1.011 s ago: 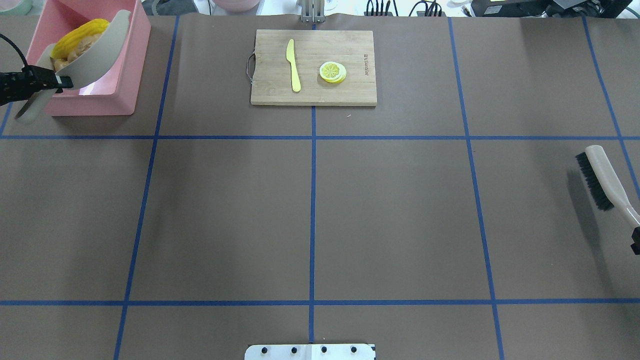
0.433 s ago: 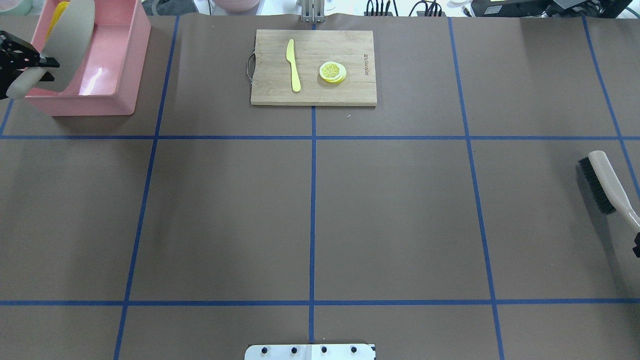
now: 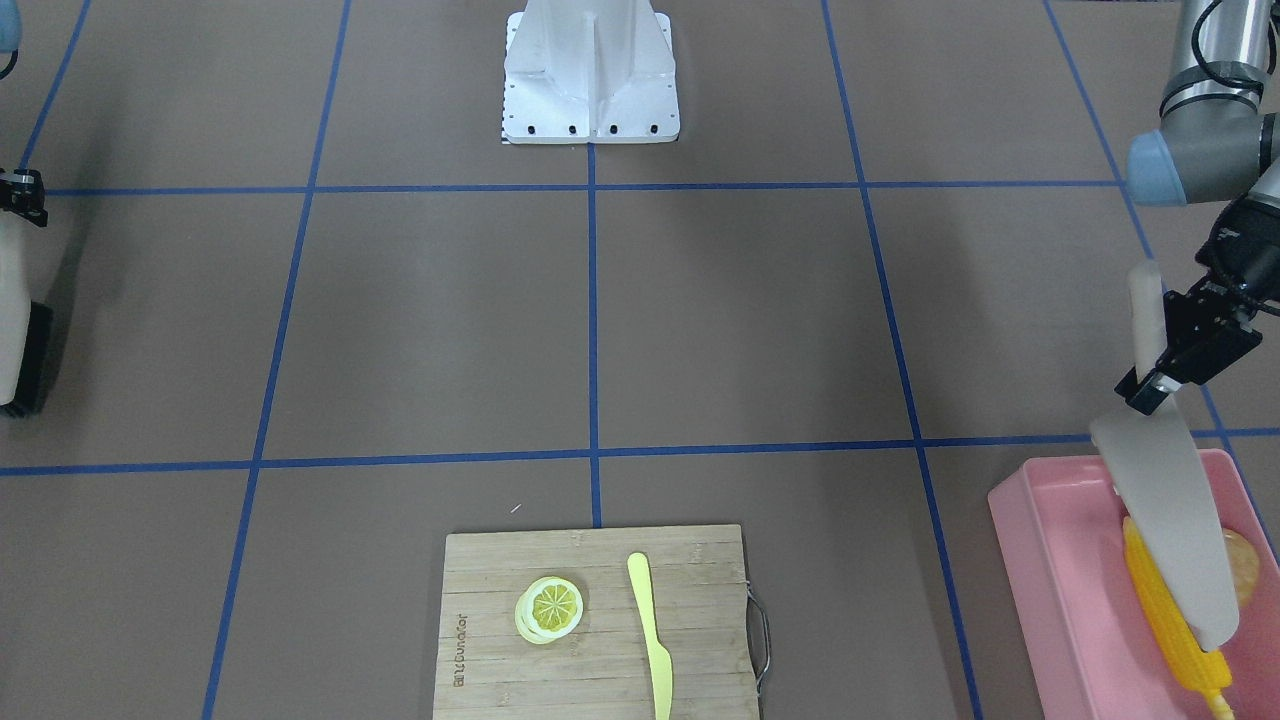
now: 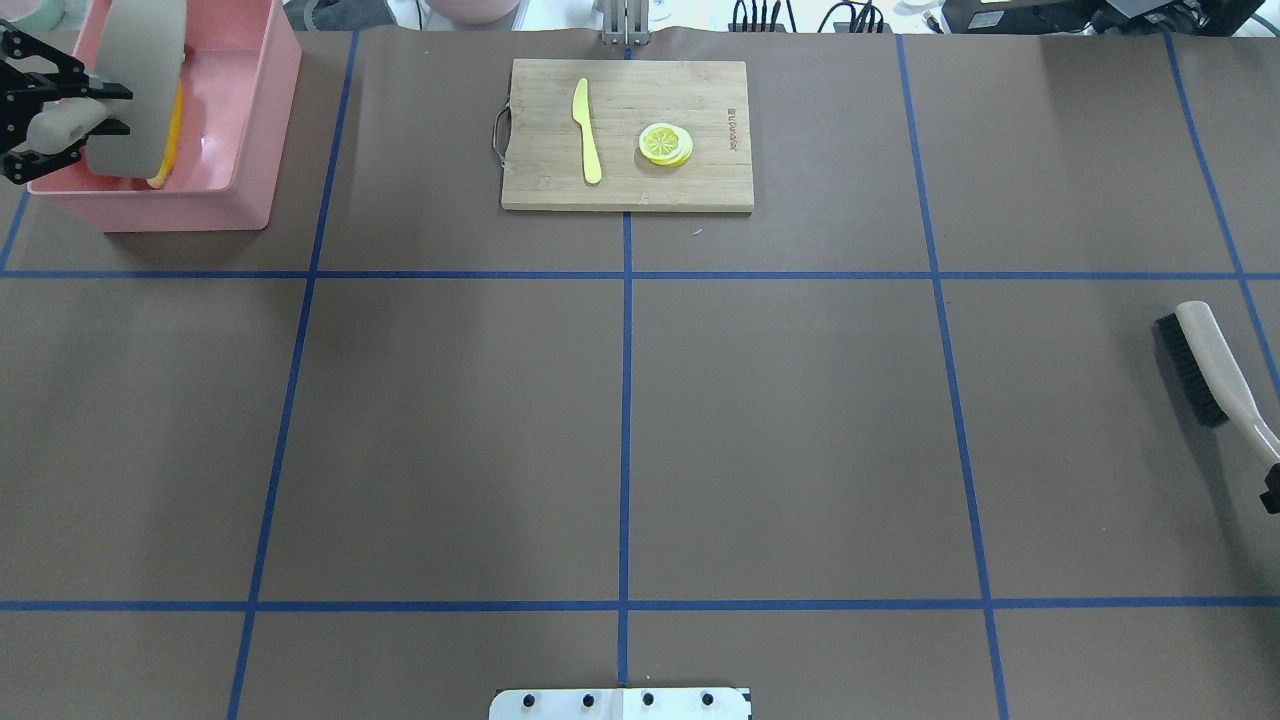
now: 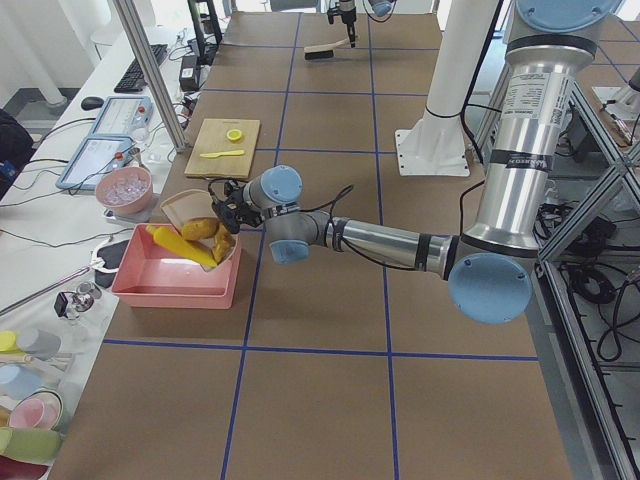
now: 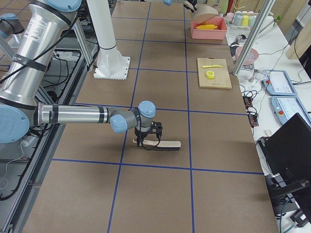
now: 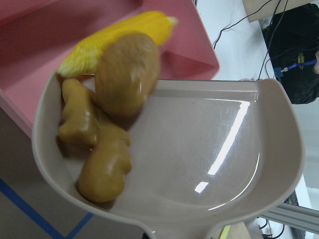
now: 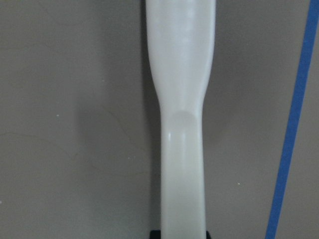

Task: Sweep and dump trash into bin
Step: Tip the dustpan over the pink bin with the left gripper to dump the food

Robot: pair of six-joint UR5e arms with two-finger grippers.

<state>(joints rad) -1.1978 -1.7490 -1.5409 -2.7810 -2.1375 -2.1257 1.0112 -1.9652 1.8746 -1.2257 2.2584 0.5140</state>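
My left gripper [image 4: 98,112] [image 3: 1160,375] is shut on the handle of the beige dustpan [image 4: 135,80] [image 7: 214,149], which is tipped steeply over the pink bin [image 4: 225,195] [image 3: 1050,560]. At the pan's lip the trash is sliding out: the yellow corn cob [image 7: 117,37] [image 3: 1165,610], the brown potato [image 7: 127,74] [image 3: 1243,565] and the tan ginger root [image 7: 94,149]. The corn's tip hangs past the lip over the bin. At the far right my right gripper [image 4: 1270,485] is shut on the handle of a black-bristled brush [image 4: 1205,360] [image 8: 182,124], low over the table.
A wooden cutting board [image 4: 690,190] at the back centre carries a yellow knife [image 4: 587,130] and a lemon slice [image 4: 665,143]. Blue tape lines grid the brown table. The robot's base plate [image 4: 620,703] sits at the near edge.
The dustpan has rolled from nearly level to steeply tipped over the bin, and the trash has slid to its lip. The brush has shifted slightly toward the robot.
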